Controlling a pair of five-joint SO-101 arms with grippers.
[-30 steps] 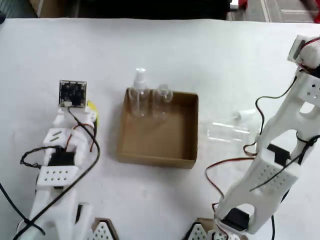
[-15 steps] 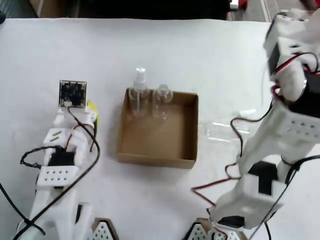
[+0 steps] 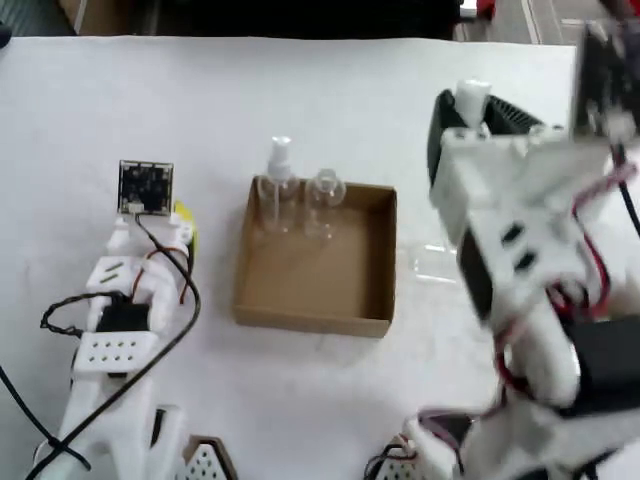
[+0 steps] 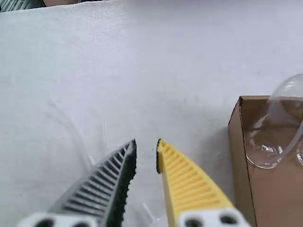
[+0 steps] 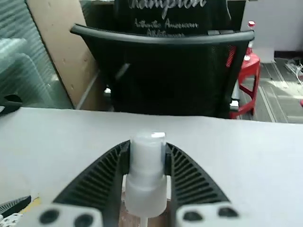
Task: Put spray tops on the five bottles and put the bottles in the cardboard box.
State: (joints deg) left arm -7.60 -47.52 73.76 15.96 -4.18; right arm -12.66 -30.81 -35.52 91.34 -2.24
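Observation:
The cardboard box [image 3: 340, 285] sits open at mid-table. Two clear bottles stand at its back wall: one bottle [image 3: 279, 195] wears a white spray top, the other bottle [image 3: 325, 198] has a bare neck. A third clear bottle [image 3: 436, 263] lies on the table right of the box, partly behind the right arm. My right gripper [image 3: 470, 108] is raised high and shut on a white spray top [image 5: 147, 182], held upright between its black fingers. My left gripper [image 4: 147, 145] hovers low over the table left of the box corner [image 4: 242, 142], open a narrow gap, holding nothing.
The white table [image 3: 350, 90] has free room behind and in front of the box. The raised right arm [image 3: 520, 260] covers the table's right side. A black chair [image 5: 161, 71] and a red stool [image 5: 246, 71] stand beyond the far edge.
The right arm has swung up and in toward the middle, carrying the spray top high; it now hides most of the lying bottle. The left arm has not moved.

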